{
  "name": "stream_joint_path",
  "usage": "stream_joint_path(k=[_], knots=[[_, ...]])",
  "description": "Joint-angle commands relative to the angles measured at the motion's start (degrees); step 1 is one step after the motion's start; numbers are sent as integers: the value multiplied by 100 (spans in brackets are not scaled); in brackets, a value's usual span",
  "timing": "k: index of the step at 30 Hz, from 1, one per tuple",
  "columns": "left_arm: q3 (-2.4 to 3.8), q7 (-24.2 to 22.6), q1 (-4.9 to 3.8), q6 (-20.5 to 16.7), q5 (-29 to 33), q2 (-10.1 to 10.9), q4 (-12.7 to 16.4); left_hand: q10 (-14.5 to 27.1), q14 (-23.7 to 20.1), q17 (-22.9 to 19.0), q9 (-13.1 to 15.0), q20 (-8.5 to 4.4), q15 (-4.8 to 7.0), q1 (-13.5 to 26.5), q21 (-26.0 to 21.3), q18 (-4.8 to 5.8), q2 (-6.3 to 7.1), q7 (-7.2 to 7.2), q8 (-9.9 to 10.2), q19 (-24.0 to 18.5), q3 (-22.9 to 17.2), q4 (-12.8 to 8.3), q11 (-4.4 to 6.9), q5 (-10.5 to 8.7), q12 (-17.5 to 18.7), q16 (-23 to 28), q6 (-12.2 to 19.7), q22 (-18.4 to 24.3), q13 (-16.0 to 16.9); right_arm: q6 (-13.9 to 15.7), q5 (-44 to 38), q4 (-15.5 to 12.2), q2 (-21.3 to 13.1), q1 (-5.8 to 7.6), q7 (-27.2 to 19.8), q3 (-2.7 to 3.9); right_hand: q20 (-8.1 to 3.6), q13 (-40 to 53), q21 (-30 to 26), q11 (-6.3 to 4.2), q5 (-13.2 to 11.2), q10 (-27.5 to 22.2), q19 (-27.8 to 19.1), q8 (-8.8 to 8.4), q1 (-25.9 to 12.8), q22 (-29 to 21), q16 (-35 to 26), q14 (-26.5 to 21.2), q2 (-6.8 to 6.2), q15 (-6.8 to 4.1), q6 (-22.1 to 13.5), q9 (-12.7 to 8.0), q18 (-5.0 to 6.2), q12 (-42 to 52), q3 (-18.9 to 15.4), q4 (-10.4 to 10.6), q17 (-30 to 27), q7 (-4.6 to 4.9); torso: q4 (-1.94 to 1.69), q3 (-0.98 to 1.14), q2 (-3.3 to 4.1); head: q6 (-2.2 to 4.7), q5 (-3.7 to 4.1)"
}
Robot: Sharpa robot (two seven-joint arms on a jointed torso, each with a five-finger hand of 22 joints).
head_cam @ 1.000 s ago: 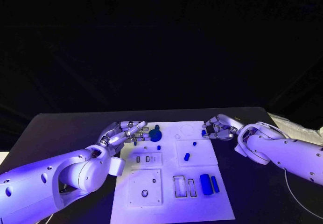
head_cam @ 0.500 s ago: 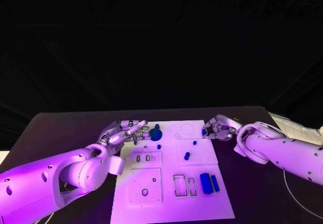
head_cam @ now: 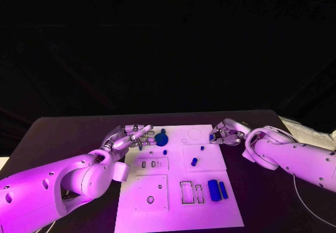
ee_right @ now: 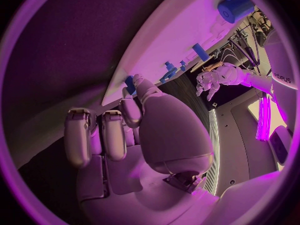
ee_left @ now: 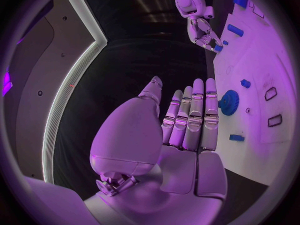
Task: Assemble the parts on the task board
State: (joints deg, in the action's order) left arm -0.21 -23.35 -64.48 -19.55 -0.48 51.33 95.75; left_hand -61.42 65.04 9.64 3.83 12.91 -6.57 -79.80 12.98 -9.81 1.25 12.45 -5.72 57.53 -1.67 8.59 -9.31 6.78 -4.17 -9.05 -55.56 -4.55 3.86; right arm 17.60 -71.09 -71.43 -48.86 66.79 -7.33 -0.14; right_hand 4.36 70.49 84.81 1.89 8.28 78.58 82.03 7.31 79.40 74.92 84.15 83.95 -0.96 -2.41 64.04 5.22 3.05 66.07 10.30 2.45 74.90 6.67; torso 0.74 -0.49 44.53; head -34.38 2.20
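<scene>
The white task board [head_cam: 178,208] lies in the middle of the black table. My right hand [head_cam: 225,132] hovers at the board's far right edge and pinches a small blue part [head_cam: 212,137] between thumb and finger; the part shows at the fingertips [ee_right: 130,83] in the right wrist view. My left hand [head_cam: 131,137] sits at the board's far left edge with fingers straight [ee_left: 190,120] and nothing in it, just left of a blue gear [head_cam: 161,141]. Loose blue pieces lie mid-board [head_cam: 194,162]. Two blue blocks [head_cam: 212,190] stand at the near right.
A small blue peg [head_cam: 165,152] stands near the gear, another [head_cam: 201,148] below the right hand. Rectangular slots [head_cam: 186,193] and a round hole [head_cam: 150,200] mark the board's near half. White cloth lies at the table's right edge [head_cam: 302,130].
My right hand has hardly moved with the small blue part still pinched. The left hand has not moved.
</scene>
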Motion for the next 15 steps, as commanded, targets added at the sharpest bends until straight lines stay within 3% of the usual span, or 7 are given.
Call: stream_joint_path(k=[1,10,15], knots=[[3,-23,-1,68,-19,-1,3,11,26,6,-5,-5,-4,0,-22,-73,-48,33,28,30,-10,-42,-25,-25,19,39,7,9,-4,186,349,-85,-3,-3,33,-1,-58,39,35,-128,24,90,-14,41,-62,329,24,399,96,-56,221,45,-34,51,20,19,435,-150,-1,-1,-1,0,1],[3,-24,-2,60,-19,3,-54,10,28,11,-5,-5,-4,-5,-24,-73,-58,33,31,32,-11,-49,-25,-39,22,44,6,11,-4,465,737,-706,-74,161,506,19,-98,102,31,-165,53,144,-19,74,-172,319,30,403,137,-93,282,71,-32,120,12,71,450,-194,-12,-8,-13,17,-2],[3,-44,-2,57,-5,-16,-162,9,30,14,-5,-5,-4,-11,-25,-73,-65,32,32,35,-13,-56,-25,-48,23,47,5,13,-4,386,317,-1209,-7,269,920,21,-115,-51,22,-167,59,65,-30,32,-190,300,9,396,160,-103,220,63,-28,-84,34,69,415,-185,-35,-45,-66,-27,-5]])
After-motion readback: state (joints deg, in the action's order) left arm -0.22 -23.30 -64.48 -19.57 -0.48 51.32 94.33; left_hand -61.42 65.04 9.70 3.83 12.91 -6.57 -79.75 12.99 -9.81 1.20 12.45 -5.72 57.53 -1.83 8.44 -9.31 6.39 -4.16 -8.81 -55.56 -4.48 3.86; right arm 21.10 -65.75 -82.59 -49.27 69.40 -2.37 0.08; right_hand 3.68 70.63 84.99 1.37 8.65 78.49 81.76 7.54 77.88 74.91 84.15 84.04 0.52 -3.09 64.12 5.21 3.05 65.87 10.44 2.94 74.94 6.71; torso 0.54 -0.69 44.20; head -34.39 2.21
